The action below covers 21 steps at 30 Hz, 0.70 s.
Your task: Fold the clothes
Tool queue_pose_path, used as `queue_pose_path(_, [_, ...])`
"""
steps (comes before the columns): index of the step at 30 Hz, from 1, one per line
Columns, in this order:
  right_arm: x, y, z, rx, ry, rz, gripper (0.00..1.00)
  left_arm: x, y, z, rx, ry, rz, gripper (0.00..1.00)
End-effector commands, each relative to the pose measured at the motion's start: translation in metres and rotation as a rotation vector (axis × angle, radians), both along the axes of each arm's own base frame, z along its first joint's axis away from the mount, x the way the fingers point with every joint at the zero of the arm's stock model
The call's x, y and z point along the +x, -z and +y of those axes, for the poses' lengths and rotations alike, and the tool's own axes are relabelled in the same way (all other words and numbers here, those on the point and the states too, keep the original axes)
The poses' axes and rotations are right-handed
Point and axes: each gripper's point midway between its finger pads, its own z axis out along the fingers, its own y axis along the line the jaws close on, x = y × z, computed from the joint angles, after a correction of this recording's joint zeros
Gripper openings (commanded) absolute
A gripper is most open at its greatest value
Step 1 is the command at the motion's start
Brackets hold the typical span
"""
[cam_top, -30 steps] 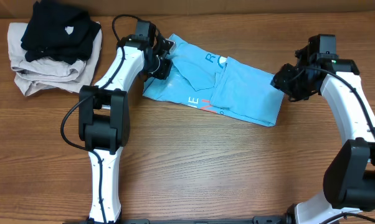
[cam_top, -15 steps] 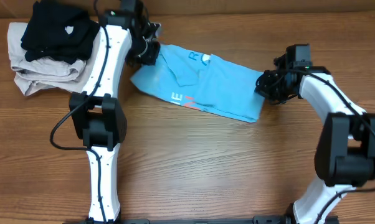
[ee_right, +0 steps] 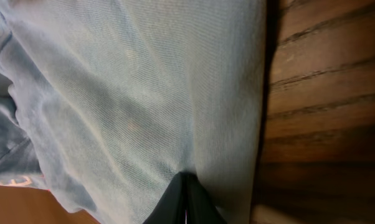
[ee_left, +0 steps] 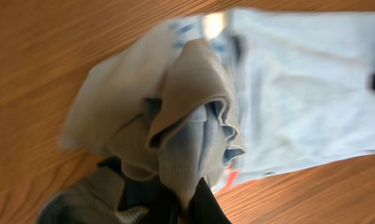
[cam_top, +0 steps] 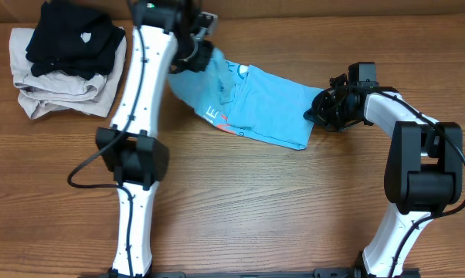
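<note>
Mid-fold: left claw [cam_top: 197,55] clamps one raised end of the shirt [cam_top: 271,112], right claw [cam_top: 319,114] clamps the opposite edge; next, bring the ends together

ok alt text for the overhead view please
Two arms hold a sky-blue T-shirt on a wooden table, the left gripper pinching its bunched left end and the right gripper shut on its right edge. A black garment lies on a beige one at top left.

T-shirt [cam_top: 271,108] pulled leftward and bunched, right hand [cam_top: 319,114] closed on its edge
</note>
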Motion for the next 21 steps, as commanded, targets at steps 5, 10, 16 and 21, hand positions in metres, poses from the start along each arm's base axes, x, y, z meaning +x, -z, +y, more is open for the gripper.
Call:
queue_pose_path(5, [-0.018, 0.031, 0.003, -0.019, -0.003, 0.097, 0.04, -0.032, -0.022, -0.097, -0.035, 0.182, -0.072, 0.04])
queue_pose_path(10, [-0.018, 0.031, 0.003, -0.017, -0.004, 0.097, 0.04, -0.062, -0.015, -0.153, -0.054, 0.238, -0.054, 0.04])
queue_pose_path(16, [-0.018, 0.03, 0.004, -0.011, -0.005, 0.097, 0.04, -0.083, -0.016, -0.2, -0.108, 0.227, -0.054, 0.04])
queue_pose_path(21, [-0.018, 0.03, 0.005, -0.006, -0.006, 0.096, 0.04, -0.095, -0.022, -0.227, -0.144, 0.258, -0.081, 0.04])
